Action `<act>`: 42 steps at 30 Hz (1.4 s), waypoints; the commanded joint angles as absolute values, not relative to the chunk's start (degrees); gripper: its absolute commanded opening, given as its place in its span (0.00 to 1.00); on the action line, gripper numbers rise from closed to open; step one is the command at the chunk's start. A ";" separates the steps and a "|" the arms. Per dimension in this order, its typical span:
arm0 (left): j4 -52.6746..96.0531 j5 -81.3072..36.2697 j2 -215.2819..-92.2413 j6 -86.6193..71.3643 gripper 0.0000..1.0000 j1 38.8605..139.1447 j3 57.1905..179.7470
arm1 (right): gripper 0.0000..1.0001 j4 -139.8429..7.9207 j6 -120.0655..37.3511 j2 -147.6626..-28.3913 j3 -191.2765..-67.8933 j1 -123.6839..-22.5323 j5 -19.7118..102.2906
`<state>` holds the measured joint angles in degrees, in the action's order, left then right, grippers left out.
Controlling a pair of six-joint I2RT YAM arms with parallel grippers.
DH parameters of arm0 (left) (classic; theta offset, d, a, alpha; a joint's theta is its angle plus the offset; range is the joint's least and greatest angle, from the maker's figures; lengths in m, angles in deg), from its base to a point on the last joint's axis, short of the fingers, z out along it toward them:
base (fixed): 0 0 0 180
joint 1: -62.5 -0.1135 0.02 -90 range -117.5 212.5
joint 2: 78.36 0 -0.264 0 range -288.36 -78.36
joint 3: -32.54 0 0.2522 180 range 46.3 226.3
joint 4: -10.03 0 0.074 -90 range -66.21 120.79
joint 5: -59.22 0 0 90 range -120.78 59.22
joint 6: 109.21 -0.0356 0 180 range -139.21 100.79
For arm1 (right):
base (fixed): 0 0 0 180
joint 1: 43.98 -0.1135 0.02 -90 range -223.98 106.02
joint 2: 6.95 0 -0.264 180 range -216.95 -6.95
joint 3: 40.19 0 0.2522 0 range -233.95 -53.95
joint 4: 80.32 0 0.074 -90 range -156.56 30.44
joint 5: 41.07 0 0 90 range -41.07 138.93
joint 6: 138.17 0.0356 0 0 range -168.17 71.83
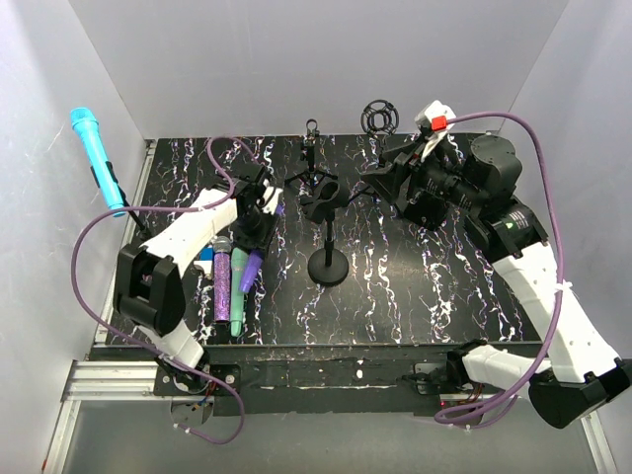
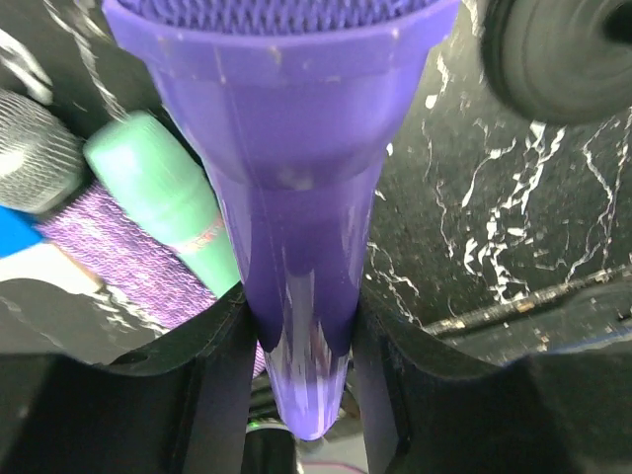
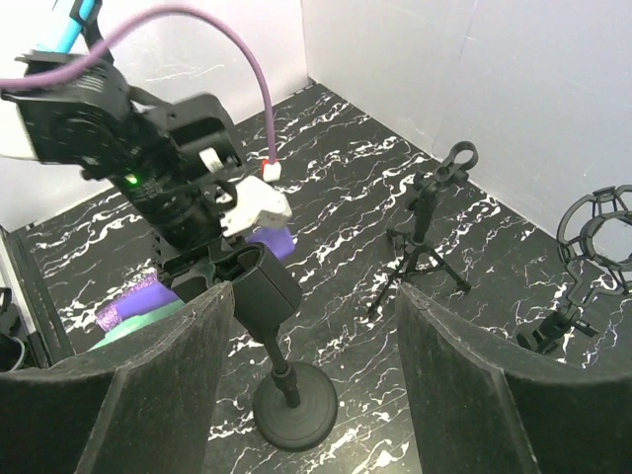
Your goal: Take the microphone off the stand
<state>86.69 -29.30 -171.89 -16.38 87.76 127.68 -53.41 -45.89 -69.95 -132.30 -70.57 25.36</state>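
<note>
The purple microphone [image 2: 296,197] is clear of the stand, with my left gripper [image 2: 301,326] shut on its tapered lower end. In the top view my left gripper [image 1: 259,222] holds the purple microphone [image 1: 251,269] at the left of the table, above a pile of other microphones. The black stand [image 1: 328,267] rises from a round base at the table's middle, and its clip [image 3: 262,286] is empty. My right gripper [image 3: 311,306] is open, raised to the right of the stand, with nothing between its fingers. In the top view the right gripper [image 1: 390,183] is near the clip.
A glitter purple microphone [image 1: 223,281] and a green one [image 1: 239,286] lie at the left. A cyan microphone [image 1: 94,158] is held on a black stand at the table's left edge. A small tripod [image 1: 312,163] and a round shock mount [image 1: 379,117] stand at the back.
</note>
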 commanded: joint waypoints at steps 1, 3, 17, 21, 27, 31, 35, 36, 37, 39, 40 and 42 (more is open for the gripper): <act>89.54 -17.96 -173.89 -8.67 0.00 85.80 123.66 | 0.72 -53.20 -48.00 -69.70 -135.60 -70.44 23.79; 88.40 -18.03 -174.77 -6.82 0.00 85.36 121.81 | 0.72 -52.67 -48.00 -69.79 -135.78 -70.35 23.44; 78.11 -24.37 -181.62 -4.71 0.13 84.39 110.11 | 0.71 -45.64 -50.98 -70.67 -139.20 -70.44 22.56; 77.50 -23.13 -182.07 -4.97 0.27 84.39 109.93 | 0.71 -45.73 -50.98 -70.75 -139.03 -70.35 22.48; 77.32 -21.91 -181.19 -5.41 0.45 84.39 109.23 | 0.71 -46.16 -51.07 -70.84 -138.50 -70.35 22.48; 78.37 -18.83 -177.16 -7.08 0.76 84.48 112.30 | 0.70 -45.56 -51.95 -70.58 -138.06 -70.35 22.21; 79.60 -16.72 -170.74 -8.39 0.81 84.56 117.39 | 0.71 -39.33 -53.09 -71.46 -140.17 -70.35 20.81; 80.47 -16.20 -169.34 -9.01 0.81 84.56 118.53 | 0.71 -37.14 -53.96 -71.63 -140.61 -70.35 20.46; 80.92 -15.23 -168.02 -10.32 0.82 84.56 120.02 | 0.71 -35.46 -55.02 -71.37 -140.61 -70.17 20.19; 80.49 -12.86 -164.86 -14.26 0.84 84.56 121.27 | 0.73 -33.34 -56.34 -70.67 -139.30 -69.74 19.75; 78.66 -10.68 -162.84 -17.42 0.85 84.56 121.18 | 0.73 -33.25 -56.61 -70.32 -137.99 -69.39 19.58; 71.74 -4.80 -156.52 -25.23 0.87 84.48 118.91 | 0.74 -33.86 -56.26 -69.27 -135.09 -68.42 17.83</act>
<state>79.43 -15.27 -167.87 -12.07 84.68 119.23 -36.16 -54.43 -71.37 -137.61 -70.00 20.90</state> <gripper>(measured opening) 0.848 0.733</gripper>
